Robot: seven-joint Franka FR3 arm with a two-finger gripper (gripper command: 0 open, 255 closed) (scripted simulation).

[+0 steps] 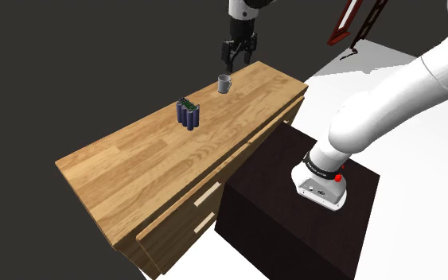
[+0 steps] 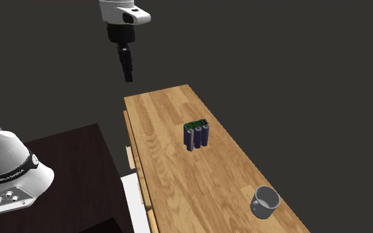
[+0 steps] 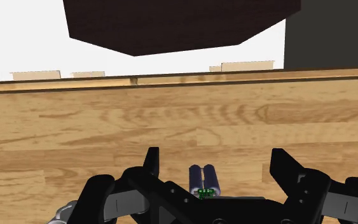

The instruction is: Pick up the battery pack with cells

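Note:
The battery pack (image 1: 188, 114) is a cluster of dark blue upright cells with a green board on top. It stands on the wooden top (image 1: 134, 171) near the middle, also seen as the battery pack (image 2: 196, 134). My black gripper (image 1: 238, 62) hangs open high over the table, well apart from the pack and holding nothing. In the second exterior view the gripper (image 2: 129, 77) points down, side-on. Along the wrist view the gripper (image 3: 215, 155) stands wide, and the battery pack (image 3: 204, 180) shows far below between the fingers (image 3: 152, 163), near the palm.
A small grey mug (image 1: 224, 83) stands on the wooden top towards one end, also visible as the mug (image 2: 266, 201). The top belongs to a chest with drawers (image 1: 206, 195). My dark stand (image 1: 294, 215) stands a little apart from its front. White floor (image 1: 421, 199) lies beyond.

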